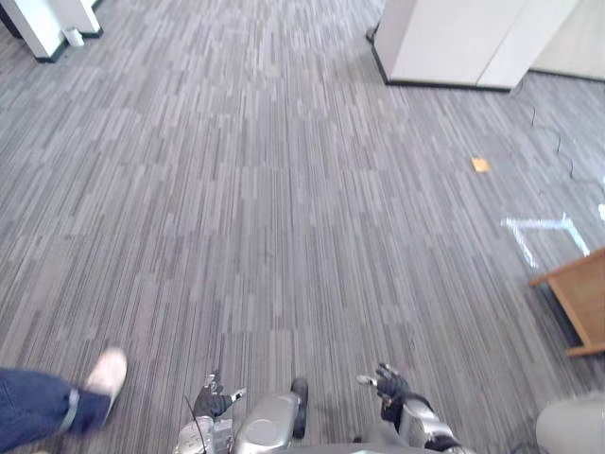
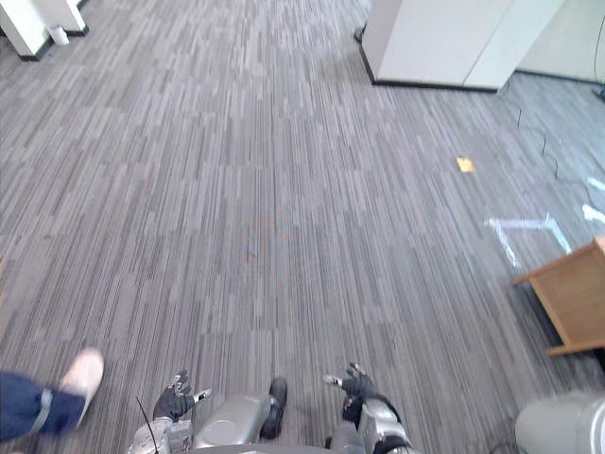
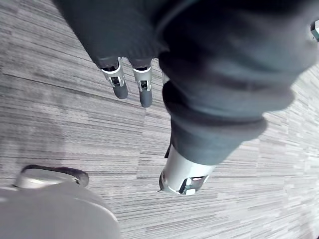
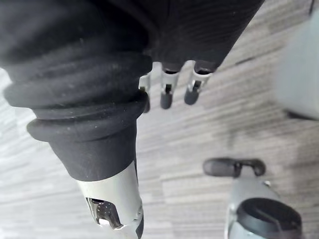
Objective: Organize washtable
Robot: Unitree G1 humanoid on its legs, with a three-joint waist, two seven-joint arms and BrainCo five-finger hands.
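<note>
Both hands hang low over the carpet (image 1: 284,189). Your left hand (image 1: 210,399) and right hand (image 1: 389,384) have their fingers straight and apart, holding nothing. A table (image 1: 579,293) corner juts in at the right edge, well apart from them; you cannot tell whether it is the washtable. A person's shoe (image 1: 106,372) stands near the left hand.
</note>
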